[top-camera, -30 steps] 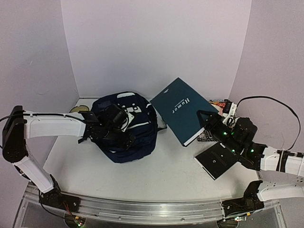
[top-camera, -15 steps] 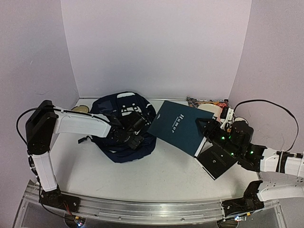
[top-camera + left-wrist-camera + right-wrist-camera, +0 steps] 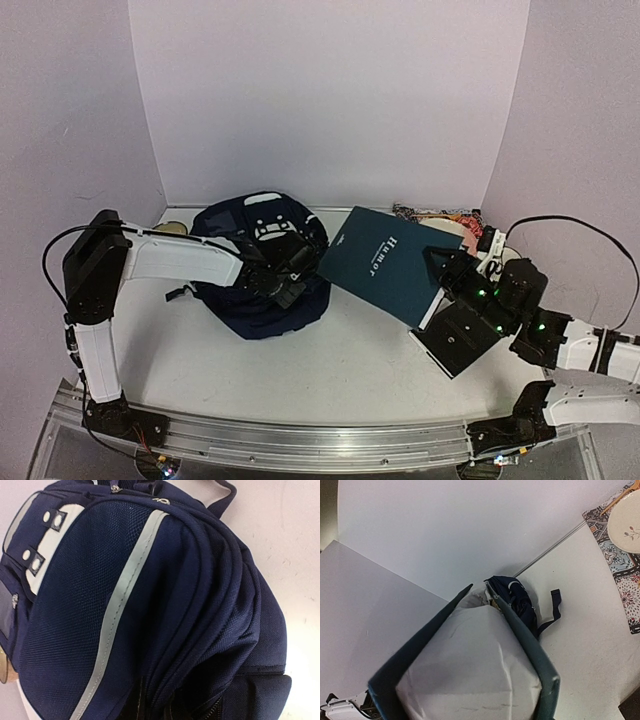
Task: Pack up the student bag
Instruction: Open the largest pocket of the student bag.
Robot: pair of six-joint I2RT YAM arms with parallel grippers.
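Note:
The student bag, navy with white trim, lies left of the table's middle; in the left wrist view its mesh front and grey stripe fill the picture. My left gripper is pressed into the bag's right side, shut on bunched fabric beside a zipper; its fingers are buried in the folds. A teal hardcover book hangs tilted just right of the bag, my right gripper shut on its right edge, towards the far corner. In the right wrist view the book's white page block points at the bag.
A black flat pad lies on the table under my right arm. A patterned cloth with a pale plate on it sits at the back right. A loose bag strap trails on the table. Purple walls close in on three sides.
My left gripper has slid right across the bag and closed on its fabric. The book has come down from a steeper tilt and now sits lower, close to the bag.

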